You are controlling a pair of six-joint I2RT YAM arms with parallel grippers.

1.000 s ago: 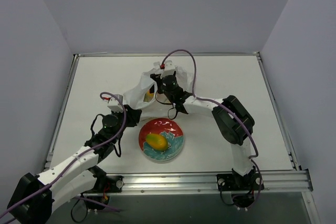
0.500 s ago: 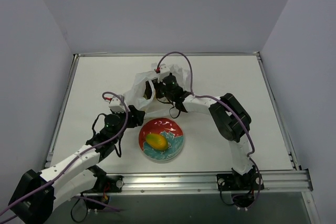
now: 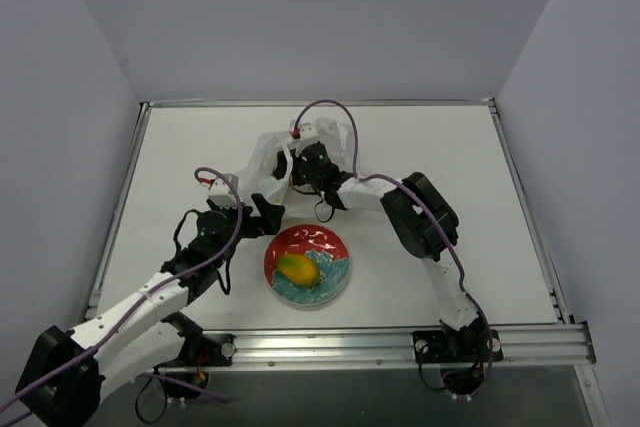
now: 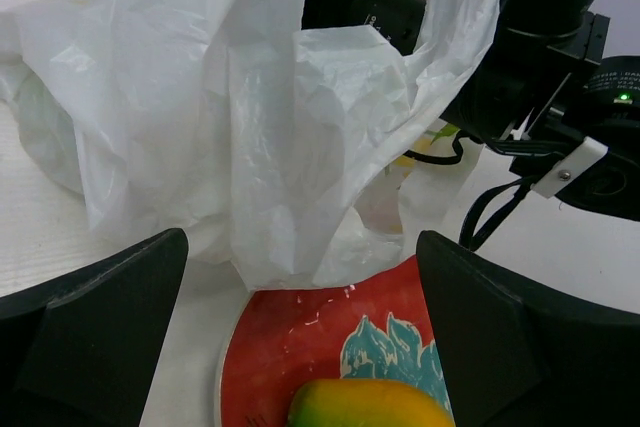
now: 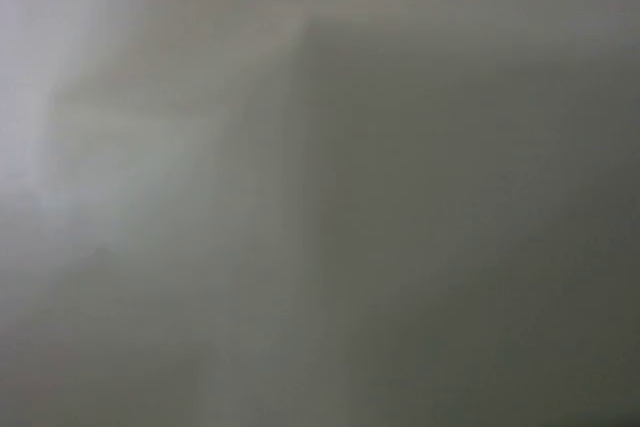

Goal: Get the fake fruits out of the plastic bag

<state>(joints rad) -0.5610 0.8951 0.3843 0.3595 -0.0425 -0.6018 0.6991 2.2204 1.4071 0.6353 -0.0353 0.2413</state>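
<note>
The plastic bag point(image 3: 268, 159) lies crumpled at the table's middle back, and in the left wrist view its film point(image 4: 300, 107) fills the upper half. A yellowish patch point(image 4: 405, 159) shows faintly through the film. One of the fake fruits, a yellow-orange-green mango point(image 3: 298, 269), rests on the red and teal plate point(image 3: 335, 250). My left gripper point(image 3: 264, 218) stands open just short of the bag's near edge, with nothing between its fingers point(image 4: 90, 317). My right gripper point(image 3: 303, 161) is pushed into the bag; its fingers are hidden, and the right wrist view is a grey blur.
The plate's rim point(image 4: 235, 347) lies directly under the left gripper, close to the bag's near fold. The right arm's black wrist and cables point(image 4: 545, 77) crowd the bag's right side. Raised table edges point(image 3: 120, 207) run along both sides.
My left gripper has opened wide and let go of the bag's film. The right gripper has moved further left into the bag, which has slumped.
</note>
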